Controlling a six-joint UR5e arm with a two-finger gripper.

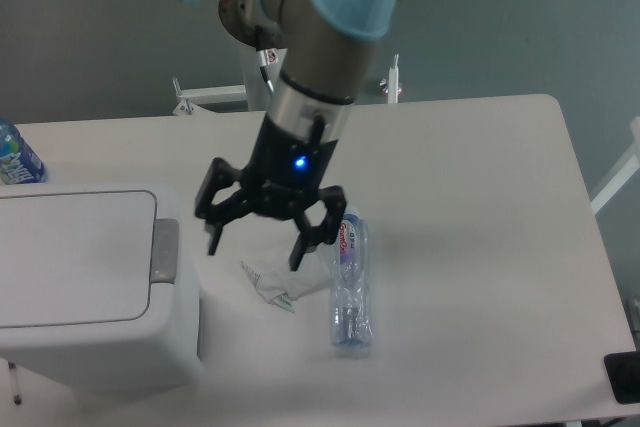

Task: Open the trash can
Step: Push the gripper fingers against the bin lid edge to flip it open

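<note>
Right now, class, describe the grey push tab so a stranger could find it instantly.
Start at the big white trash can in the table's lower-left corner. Follow its flat lid to the right edge. There sits the push tab, a narrow strip, the bin's only grey part.

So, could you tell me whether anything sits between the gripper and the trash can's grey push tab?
Nothing visible does. The open gripper hangs just right of the grey push tab on the trash can. The crumpled paper and plastic bottle lie below and right of the gripper, off that path.
</note>
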